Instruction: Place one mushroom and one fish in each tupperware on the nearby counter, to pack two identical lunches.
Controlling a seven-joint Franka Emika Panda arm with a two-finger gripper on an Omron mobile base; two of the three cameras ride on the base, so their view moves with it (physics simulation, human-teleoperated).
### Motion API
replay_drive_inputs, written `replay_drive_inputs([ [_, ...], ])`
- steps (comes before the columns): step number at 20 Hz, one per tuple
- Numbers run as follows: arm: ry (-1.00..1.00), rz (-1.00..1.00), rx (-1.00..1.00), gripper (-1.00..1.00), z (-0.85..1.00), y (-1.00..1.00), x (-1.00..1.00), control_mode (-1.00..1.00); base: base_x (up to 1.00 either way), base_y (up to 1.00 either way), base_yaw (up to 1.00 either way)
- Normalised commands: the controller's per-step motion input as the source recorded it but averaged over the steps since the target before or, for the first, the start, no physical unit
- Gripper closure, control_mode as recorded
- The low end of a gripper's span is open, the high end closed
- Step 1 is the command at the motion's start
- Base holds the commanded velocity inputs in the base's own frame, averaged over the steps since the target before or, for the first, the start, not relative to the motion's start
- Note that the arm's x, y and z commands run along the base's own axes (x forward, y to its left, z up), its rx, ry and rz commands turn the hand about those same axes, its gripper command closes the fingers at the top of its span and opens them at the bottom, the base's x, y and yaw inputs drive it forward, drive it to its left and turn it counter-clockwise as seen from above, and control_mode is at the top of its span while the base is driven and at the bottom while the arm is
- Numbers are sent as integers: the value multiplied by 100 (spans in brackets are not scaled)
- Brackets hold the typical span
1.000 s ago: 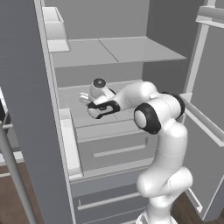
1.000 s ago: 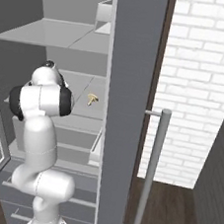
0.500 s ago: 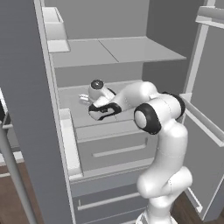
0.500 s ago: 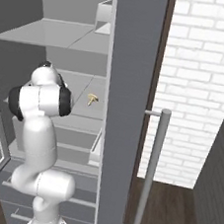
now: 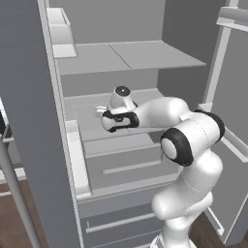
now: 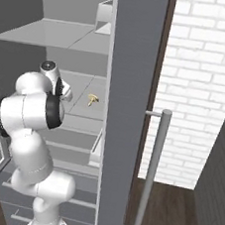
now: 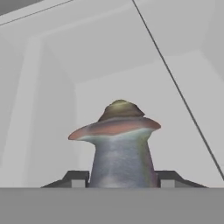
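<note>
In the hand view a grey-blue fish with a pinkish fin stands upright, and my gripper [image 7: 121, 181] is shut on its body. My hand reaches onto the middle fridge shelf [image 5: 87, 121], where the gripper [image 5: 102, 113] points toward the fridge's left side. From the right base, a tan mushroom [image 6: 92, 99] lies on the same shelf, apart from my hand. The tupperware and the counter are out of view.
The fridge stands open with grey shelves and drawers [image 5: 121, 164] below my hand. Its left door [image 5: 29, 121] carries a bin [image 5: 77, 160] close beside the arm. A door edge [image 6: 127, 111] with a vertical handle [image 6: 149, 174] stands at the right, and a brick wall [image 6: 202, 85] rises behind it.
The jaws have closed on the fish. The arm has moved.
</note>
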Motion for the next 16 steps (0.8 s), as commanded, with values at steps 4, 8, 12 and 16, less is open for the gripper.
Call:
replay_drive_inputs([
  [4, 12, 33, 1, 100, 86, -16, -100, -100, 0, 0, 0],
  [8, 1, 27, -5, 100, 40, -29, -100, -100, 0, 0, 0],
  [12, 3, 26, -7, 100, 36, -34, -100, -100, 0, 0, 0],
  [16, 8, 22, -12, 100, 77, -38, -100, -100, 0, 0, 0],
])
